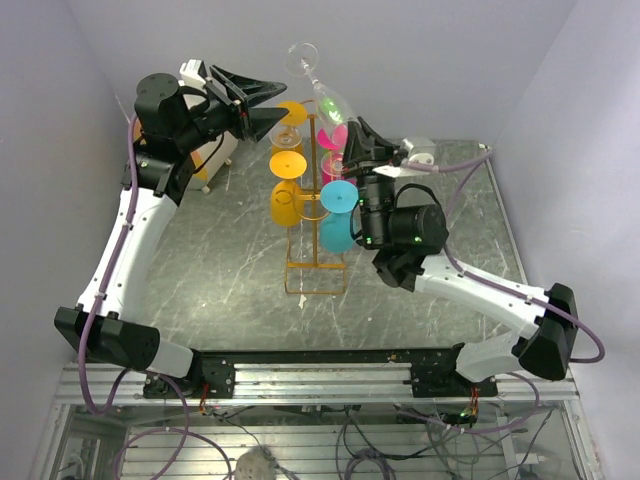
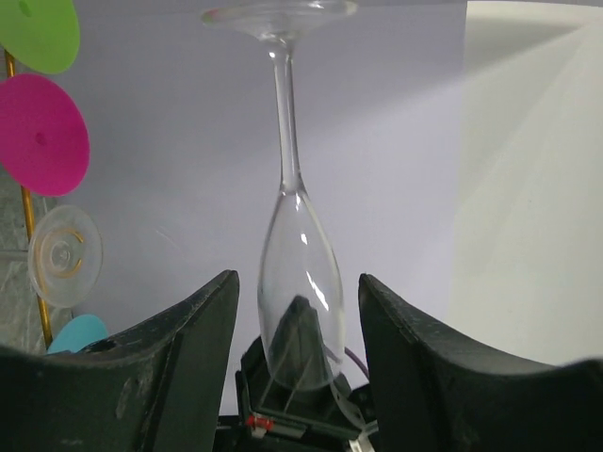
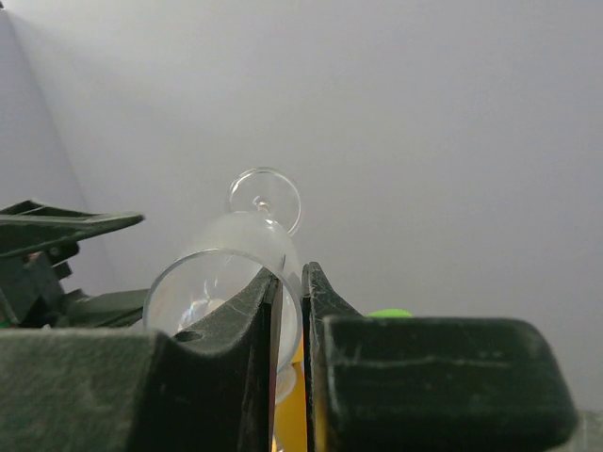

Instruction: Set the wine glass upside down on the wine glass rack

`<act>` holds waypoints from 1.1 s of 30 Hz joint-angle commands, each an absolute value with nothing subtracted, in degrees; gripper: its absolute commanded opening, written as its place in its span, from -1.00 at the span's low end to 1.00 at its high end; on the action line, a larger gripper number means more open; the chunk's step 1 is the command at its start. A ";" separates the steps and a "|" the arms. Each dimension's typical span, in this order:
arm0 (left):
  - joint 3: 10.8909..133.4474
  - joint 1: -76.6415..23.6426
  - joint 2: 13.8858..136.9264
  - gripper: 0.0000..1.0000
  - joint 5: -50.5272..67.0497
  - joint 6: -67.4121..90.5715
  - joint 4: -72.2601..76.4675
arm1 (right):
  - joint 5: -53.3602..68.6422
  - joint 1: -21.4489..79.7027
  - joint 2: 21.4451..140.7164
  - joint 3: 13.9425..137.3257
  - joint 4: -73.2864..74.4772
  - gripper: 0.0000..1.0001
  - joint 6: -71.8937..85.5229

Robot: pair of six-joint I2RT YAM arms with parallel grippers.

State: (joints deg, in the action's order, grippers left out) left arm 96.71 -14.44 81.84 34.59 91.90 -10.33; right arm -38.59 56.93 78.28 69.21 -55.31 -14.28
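Note:
A clear wine glass [image 1: 330,98] is held in the air above the top of the golden wire rack [image 1: 313,205], tilted, its foot up and to the left. My right gripper [image 1: 352,140] is shut on the bowl's rim, one finger inside the bowl, as the right wrist view shows on the glass [image 3: 247,252] and gripper [image 3: 290,281]. My left gripper [image 1: 262,108] is open and empty at the rack's upper left. In the left wrist view the glass [image 2: 300,273] stands foot-up beyond the open gripper [image 2: 297,287], apart from it.
Yellow [image 1: 288,160], pink [image 1: 335,138] and cyan [image 1: 340,200] glasses hang upside down on the rack. Their green [image 2: 38,33], pink [image 2: 42,132] and clear [image 2: 64,254] feet show in the left wrist view. A white object [image 1: 205,150] stands behind the left arm. Walls close in.

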 commanded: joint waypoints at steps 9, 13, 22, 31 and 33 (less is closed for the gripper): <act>96.49 -14.24 83.13 0.24 32.09 88.05 -13.64 | -41.68 62.56 83.52 72.53 -66.28 -1.00 -23.28; 95.32 -14.24 82.73 0.25 31.22 87.45 -14.63 | -41.41 63.32 84.21 73.22 -66.30 -1.00 -23.23; 93.52 -14.15 82.49 0.25 28.91 86.71 -16.21 | -42.31 64.62 85.42 74.98 -63.33 -1.00 -22.31; 93.97 -13.34 82.00 0.26 31.47 89.35 -13.47 | -44.68 65.66 86.37 75.25 -65.65 -1.00 -26.50; 94.69 -13.03 81.83 0.28 31.32 88.67 -13.62 | -45.28 65.66 86.57 75.65 -65.08 -1.00 -26.52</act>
State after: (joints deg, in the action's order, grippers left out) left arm 93.36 -13.87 83.05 29.85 88.64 -15.68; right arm -43.57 65.34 86.46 73.43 -62.54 -24.95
